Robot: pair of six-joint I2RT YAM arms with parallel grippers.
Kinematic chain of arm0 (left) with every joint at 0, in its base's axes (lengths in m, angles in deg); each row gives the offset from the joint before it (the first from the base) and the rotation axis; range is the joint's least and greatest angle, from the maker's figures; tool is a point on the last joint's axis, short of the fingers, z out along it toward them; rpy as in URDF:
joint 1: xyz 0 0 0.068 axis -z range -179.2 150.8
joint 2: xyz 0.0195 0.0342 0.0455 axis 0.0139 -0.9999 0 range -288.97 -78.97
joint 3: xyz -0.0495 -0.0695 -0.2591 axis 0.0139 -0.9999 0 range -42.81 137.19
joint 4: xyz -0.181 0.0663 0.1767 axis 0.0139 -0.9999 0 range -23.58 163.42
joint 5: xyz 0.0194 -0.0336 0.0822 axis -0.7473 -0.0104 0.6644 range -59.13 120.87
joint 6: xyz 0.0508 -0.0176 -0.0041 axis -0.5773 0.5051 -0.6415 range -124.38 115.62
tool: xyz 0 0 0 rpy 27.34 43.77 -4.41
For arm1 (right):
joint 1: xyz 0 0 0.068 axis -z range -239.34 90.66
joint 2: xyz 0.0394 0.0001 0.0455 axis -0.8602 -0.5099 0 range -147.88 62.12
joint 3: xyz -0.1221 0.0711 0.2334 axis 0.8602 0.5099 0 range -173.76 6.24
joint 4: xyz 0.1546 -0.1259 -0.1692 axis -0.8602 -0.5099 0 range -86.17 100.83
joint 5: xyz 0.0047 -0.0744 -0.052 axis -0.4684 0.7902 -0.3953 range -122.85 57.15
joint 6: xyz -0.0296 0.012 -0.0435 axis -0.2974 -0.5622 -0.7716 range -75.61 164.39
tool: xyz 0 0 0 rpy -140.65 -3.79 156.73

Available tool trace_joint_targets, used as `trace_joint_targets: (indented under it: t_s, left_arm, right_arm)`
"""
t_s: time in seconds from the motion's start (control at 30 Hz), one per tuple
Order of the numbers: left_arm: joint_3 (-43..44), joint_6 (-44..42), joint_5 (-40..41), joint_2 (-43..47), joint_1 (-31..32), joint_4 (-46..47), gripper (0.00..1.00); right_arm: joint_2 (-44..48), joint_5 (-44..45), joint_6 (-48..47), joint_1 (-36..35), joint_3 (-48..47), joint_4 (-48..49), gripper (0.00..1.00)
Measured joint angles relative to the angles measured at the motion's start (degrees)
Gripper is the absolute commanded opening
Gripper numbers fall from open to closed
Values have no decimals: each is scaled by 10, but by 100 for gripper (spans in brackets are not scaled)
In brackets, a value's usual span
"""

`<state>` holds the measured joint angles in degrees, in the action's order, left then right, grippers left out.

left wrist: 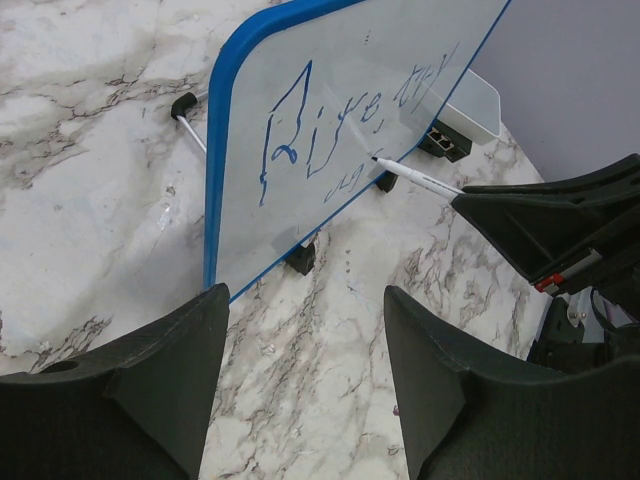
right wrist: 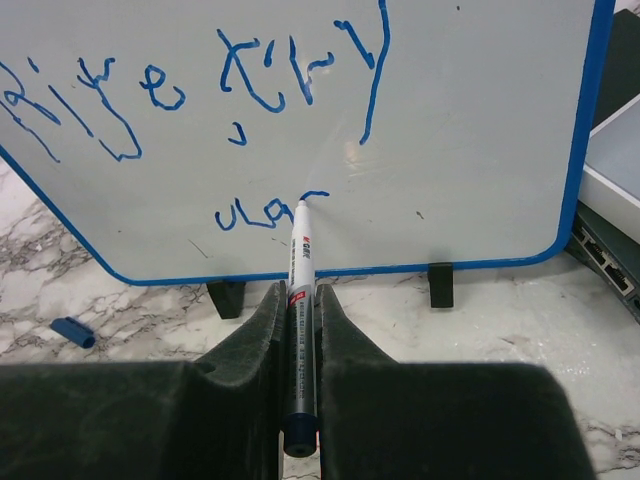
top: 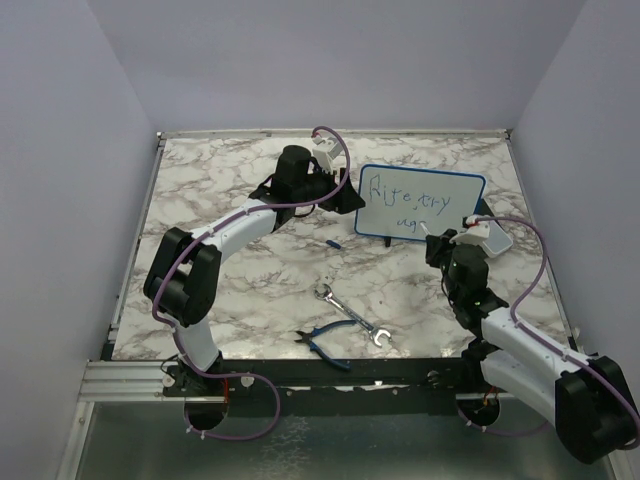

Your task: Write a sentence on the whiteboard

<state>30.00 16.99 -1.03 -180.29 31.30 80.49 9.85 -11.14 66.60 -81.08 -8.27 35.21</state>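
Note:
The whiteboard [top: 455, 190] stands tilted on small black feet at the back right of the marble table. The sentence [top: 405, 195] is blue scrawl in two lines, with a short lower line. In the right wrist view my right gripper [right wrist: 299, 290] is shut on a white marker [right wrist: 302, 250]. Its tip touches the whiteboard [right wrist: 470, 130] at the end of the lower line of the sentence [right wrist: 260, 212]. My left gripper [left wrist: 306, 292] hangs open over bare table, just left of the whiteboard [left wrist: 222, 150], with nothing between its fingers. The marker [left wrist: 420, 178] also shows there.
A small blue marker cap [top: 331, 243] lies in front of the board. A wrench [top: 350, 312] and blue-handled pliers [top: 325, 340] lie near the front edge. A white box [right wrist: 612, 170] sits right of the board. Enclosure walls close in the table on three sides.

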Motion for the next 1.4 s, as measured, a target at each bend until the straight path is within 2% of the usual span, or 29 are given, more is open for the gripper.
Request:
trace_joint_targets:
  t_s: [1.4]
  left_arm:
    - [0, 0, 0, 0, 0, 0, 64]
  right_arm:
    - [14, 20, 17, 0, 0, -22, 1]
